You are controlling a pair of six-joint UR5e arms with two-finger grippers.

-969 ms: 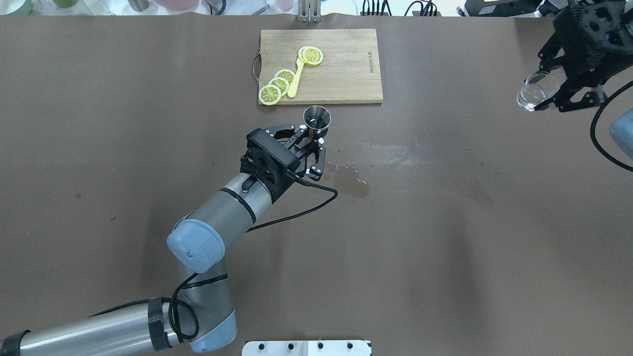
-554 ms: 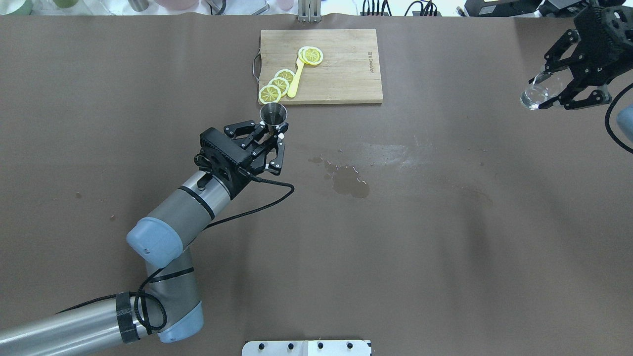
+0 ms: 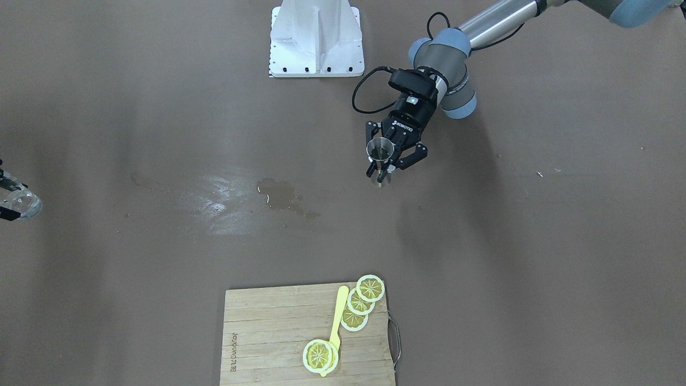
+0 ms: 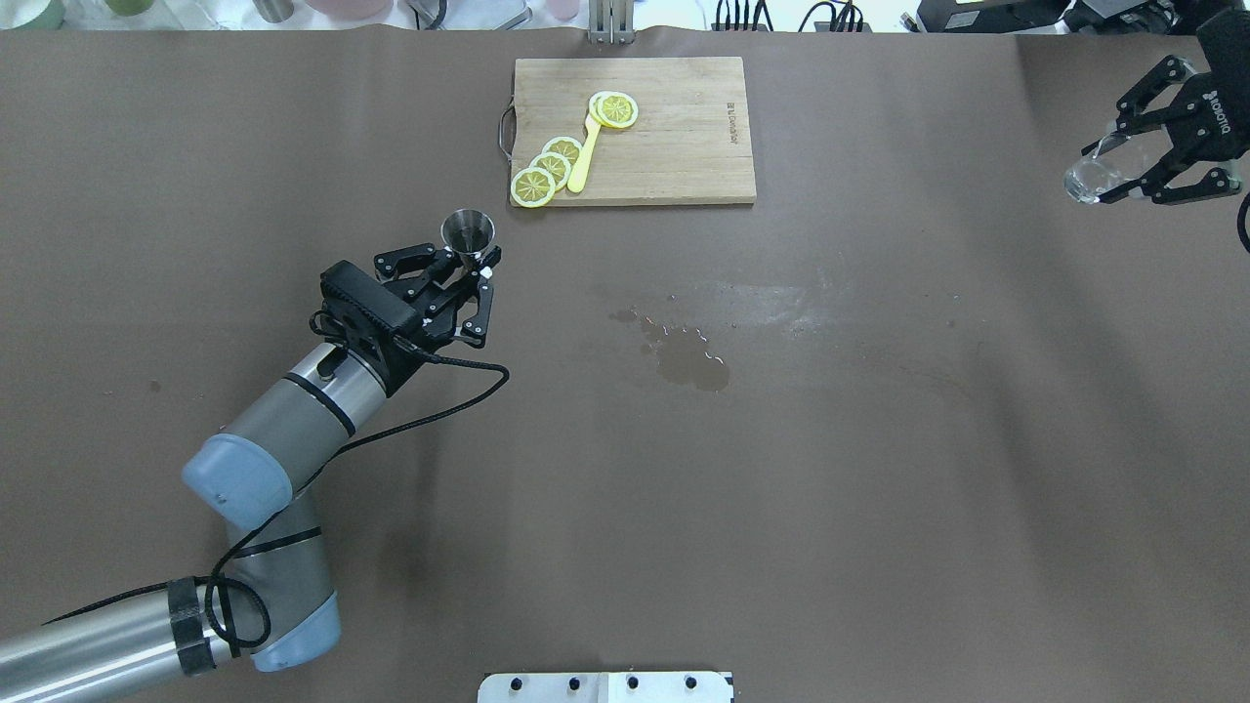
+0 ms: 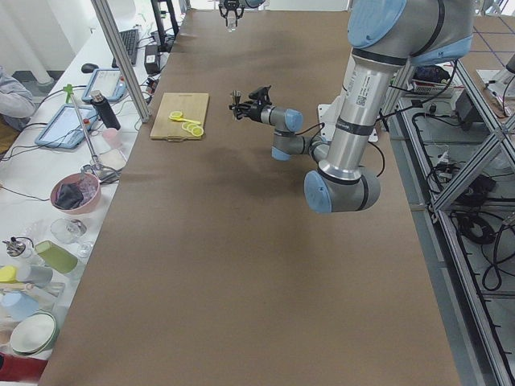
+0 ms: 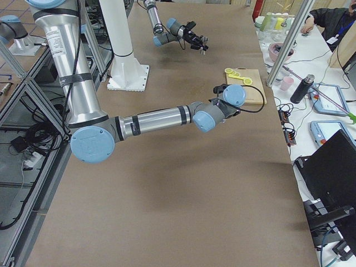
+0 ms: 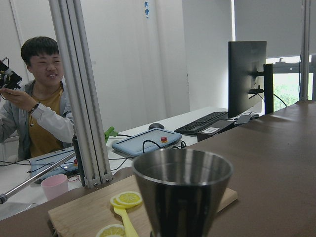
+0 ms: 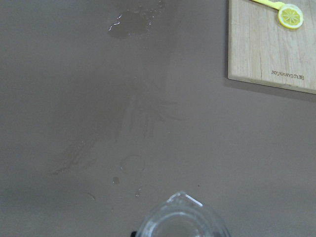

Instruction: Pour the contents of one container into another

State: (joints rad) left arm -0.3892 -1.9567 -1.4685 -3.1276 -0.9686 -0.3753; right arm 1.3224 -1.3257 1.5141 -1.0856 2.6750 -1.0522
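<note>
Noting left gripper (image 4: 467, 264) clamped on jigger (image 4: 467, 232) at 10 o'clock, right gripper (image 4: 1125, 172) likewise on glass (image 4: 1087, 182) at 2 o'clock, puddle (image 4: 691, 367) between: pour seemingly finished, set-down outstanding.

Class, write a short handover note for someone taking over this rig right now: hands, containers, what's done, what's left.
Left hand shut on steel jigger, upright, held above the table near the cutting board.
Right hand shut on clear glass at the table's far right.
Puddle lies mid-table.
Containers far apart; whether anything was poured cannot be told.
To do: set them down.
</note>
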